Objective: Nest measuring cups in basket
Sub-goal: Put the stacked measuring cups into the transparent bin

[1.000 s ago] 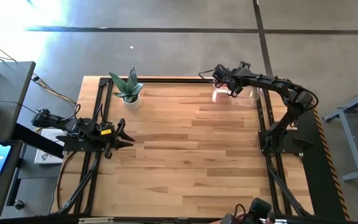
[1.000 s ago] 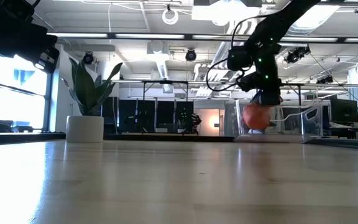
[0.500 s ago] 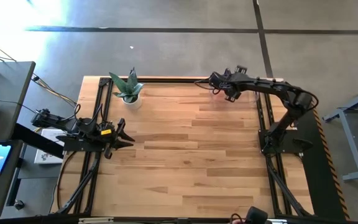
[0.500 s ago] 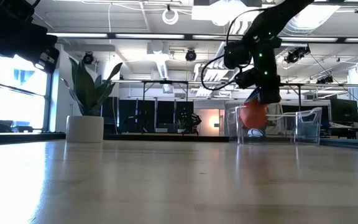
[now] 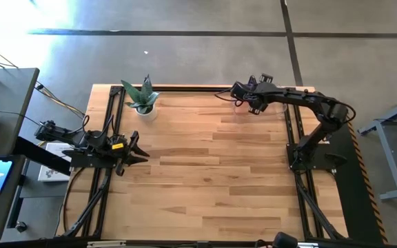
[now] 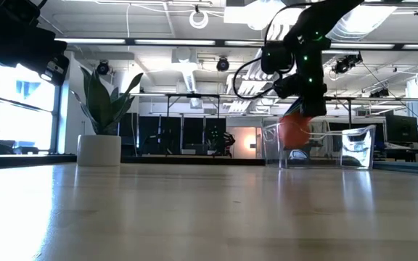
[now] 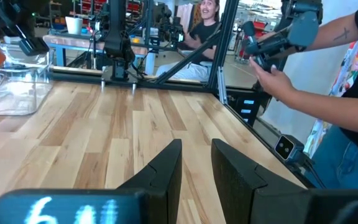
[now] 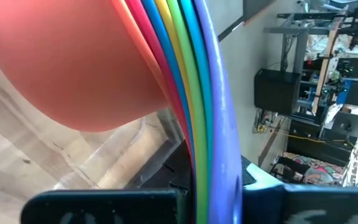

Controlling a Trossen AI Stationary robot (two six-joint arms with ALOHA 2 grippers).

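Our left hand (image 5: 135,153) idles part-open and empty at the tabletop's (image 5: 205,172) left edge. Our right hand (image 5: 245,95) pinches the nested measuring cups (image 6: 294,132) above the basket (image 6: 325,147) — a snagged wall could tip it.

Grey concrete floor (image 5: 185,58), ceiling lights (image 6: 122,41)

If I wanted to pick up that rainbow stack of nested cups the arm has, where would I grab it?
Probably by the bundled flat handles, coming in from the handle end, as the right pincer does. In the nested stack of plastic measuring cups they lie layered into one thin strip that pinches easily; the round orange bowl looks too wide and smooth.
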